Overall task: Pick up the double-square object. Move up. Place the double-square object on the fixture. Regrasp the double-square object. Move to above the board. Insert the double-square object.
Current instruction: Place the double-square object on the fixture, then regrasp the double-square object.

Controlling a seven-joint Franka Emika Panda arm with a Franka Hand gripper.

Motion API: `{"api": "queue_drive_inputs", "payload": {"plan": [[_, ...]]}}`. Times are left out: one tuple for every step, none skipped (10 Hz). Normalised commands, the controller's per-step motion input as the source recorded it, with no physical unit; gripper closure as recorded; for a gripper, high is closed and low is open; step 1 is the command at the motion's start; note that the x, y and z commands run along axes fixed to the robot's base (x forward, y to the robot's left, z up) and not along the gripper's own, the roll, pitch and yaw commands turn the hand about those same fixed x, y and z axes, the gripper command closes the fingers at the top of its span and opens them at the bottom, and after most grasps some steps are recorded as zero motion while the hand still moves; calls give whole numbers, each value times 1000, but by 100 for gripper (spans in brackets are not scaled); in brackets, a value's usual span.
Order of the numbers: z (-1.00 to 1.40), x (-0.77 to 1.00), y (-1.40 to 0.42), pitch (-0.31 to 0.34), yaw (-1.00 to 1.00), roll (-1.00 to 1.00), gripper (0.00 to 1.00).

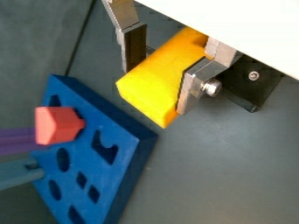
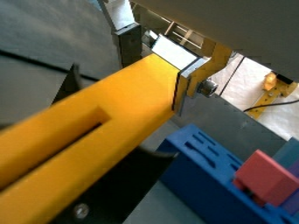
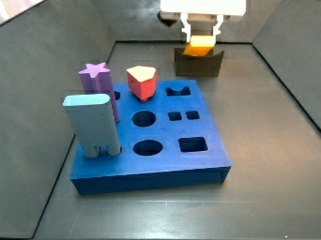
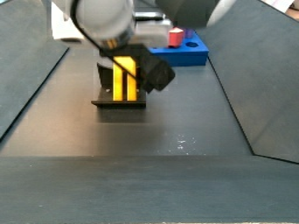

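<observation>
The yellow-orange double-square object (image 1: 158, 79) lies on its side across the dark fixture (image 3: 198, 64), its two prongs facing a side view (image 4: 124, 77). My gripper (image 1: 162, 80) reaches down over it at the back of the bin (image 3: 201, 42). Both wrist views show a silver finger on each side of the block, the dark pads against its faces, so the gripper is shut on it (image 2: 158, 79). The fixture's bracket (image 1: 251, 87) shows behind one finger. The blue board (image 3: 163, 155) lies apart from it, toward the front in the other side view.
A red rounded-triangle peg (image 3: 142, 82), a purple star peg (image 3: 94, 75) and a tall light-blue block (image 3: 92, 127) stand in the board. Several other holes in it are open. Sloping grey walls (image 3: 282, 84) enclose the floor.
</observation>
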Motion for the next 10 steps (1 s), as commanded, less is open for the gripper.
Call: {"api": "queue_drive_inputs", "payload": {"plan": [[-295, 55, 21, -104, -4, -74, 100], [-190, 32, 34, -95, 17, -48, 100], [-191, 30, 35, -95, 19, -49, 100], [-190, 29, 35, -94, 24, -49, 100], [-190, 29, 35, -94, 25, -49, 100], [-191, 29, 34, -94, 26, -49, 100], [-191, 29, 34, -94, 27, -49, 100], [0, 0, 0, 0, 0, 0, 0], [1000, 0, 0, -40, 35, 37, 0], [1000, -4, 2, -39, 39, 40, 0]]}}
